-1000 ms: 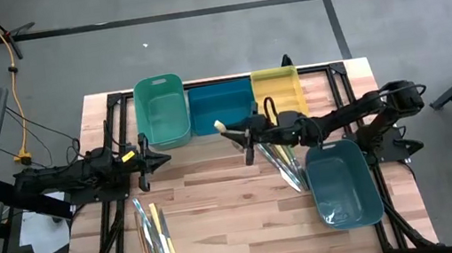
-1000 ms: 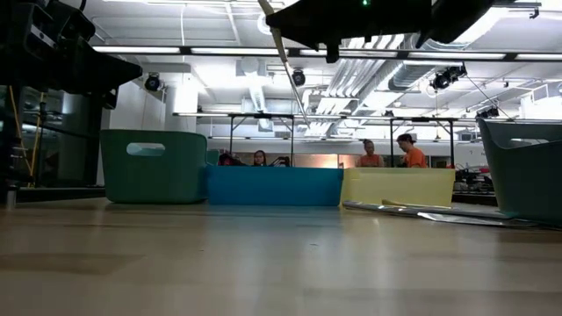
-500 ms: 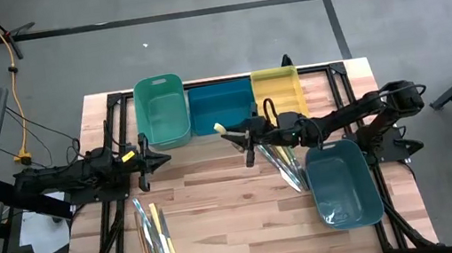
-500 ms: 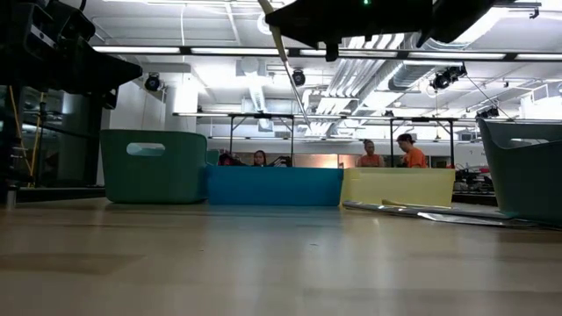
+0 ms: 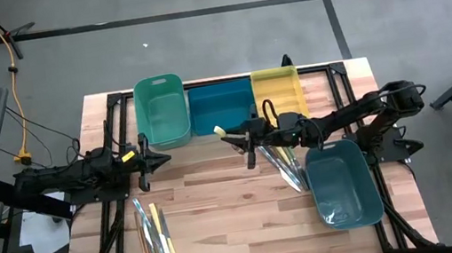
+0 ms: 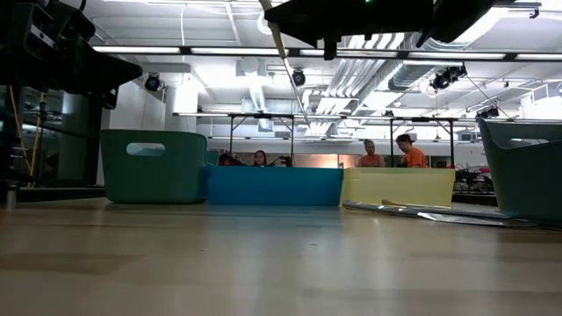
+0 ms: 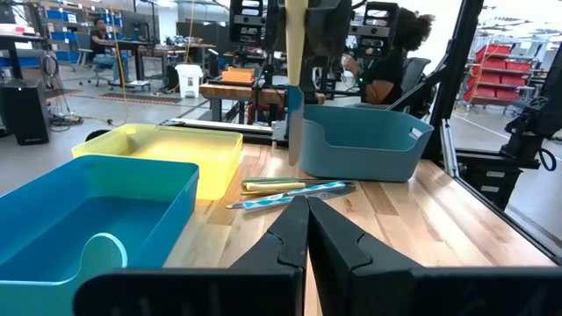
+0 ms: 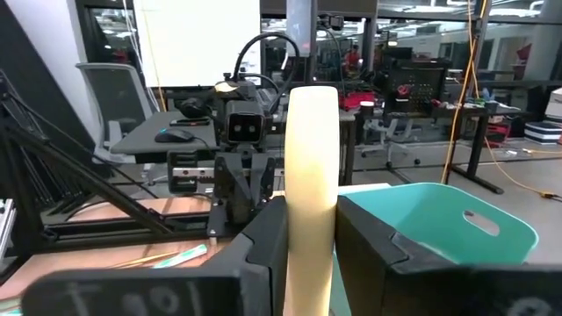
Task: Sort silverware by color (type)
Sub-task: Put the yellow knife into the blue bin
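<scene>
Wood-plank table [image 5: 220, 208], matt plastic bins [image 5: 161, 109], glossy silverware [image 5: 154, 236].

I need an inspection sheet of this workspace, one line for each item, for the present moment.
Surface: wooden table, mostly bare in the middle.
Job's things: loose utensils near the front left; second pile beside the teal bin; pale yellow-handled utensil held.
Sorting bins: green bin, blue bin, yellow bin along the back.
Grippers: right gripper shut on the utensil, by the blue bin; left gripper shut, empty.
Cables: orange cable on the floor.
Surroundings: people at benches behind.
</scene>
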Available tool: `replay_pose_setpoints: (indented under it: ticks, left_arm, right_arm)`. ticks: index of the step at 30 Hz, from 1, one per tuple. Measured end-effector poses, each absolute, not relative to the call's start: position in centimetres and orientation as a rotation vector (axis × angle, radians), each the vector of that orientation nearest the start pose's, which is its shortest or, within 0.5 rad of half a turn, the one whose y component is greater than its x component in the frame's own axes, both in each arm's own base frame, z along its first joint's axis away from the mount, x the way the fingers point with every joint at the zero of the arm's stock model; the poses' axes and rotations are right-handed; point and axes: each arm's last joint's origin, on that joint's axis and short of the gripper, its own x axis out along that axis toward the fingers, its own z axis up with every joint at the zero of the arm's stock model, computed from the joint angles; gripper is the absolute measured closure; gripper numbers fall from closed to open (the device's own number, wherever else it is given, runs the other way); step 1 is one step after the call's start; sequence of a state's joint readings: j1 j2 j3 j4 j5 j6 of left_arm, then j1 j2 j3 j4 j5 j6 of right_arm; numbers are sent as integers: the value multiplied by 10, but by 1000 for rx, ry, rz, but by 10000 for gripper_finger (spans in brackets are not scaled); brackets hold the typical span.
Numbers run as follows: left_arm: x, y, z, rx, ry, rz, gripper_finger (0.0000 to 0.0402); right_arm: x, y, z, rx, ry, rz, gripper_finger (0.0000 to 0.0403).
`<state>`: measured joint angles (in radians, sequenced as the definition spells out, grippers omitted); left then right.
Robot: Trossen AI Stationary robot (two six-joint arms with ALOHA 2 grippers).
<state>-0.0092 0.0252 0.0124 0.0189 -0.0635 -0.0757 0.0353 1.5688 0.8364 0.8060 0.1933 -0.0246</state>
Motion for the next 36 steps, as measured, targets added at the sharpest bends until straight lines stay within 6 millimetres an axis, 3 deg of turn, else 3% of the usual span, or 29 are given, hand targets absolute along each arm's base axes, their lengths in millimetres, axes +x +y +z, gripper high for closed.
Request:
replay_pose_setpoints:
  ticks: [4, 8, 15, 19, 22, 27, 36]
  left_arm:
    - [98, 1, 168, -76, -8, 54, 401]
    - [98, 1, 168, -76, -8, 54, 401]
    - [98, 1, 168, -76, -9, 54, 401]
    - [98, 1, 168, -76, -8, 54, 401]
    - [98, 1, 168, -76, -8, 54, 401]
    - [98, 1, 168, -76, -8, 54, 401]
    - [98, 1, 168, -76, -8, 54, 401]
  right_arm:
    - [338, 2, 259, -15, -82, -227, 336]
    - [349, -14, 279, -68, -45, -348, 336]
    - [376, -61, 335, -172, 176, -462, 336]
    - [394, -93, 346, -184, 360, -480, 336]
    - [409, -115, 335, -156, 525, -486, 336]
    - [433, -145, 290, -134, 738, -499, 336]
    - [456, -179, 211, -66, 880, -502, 336]
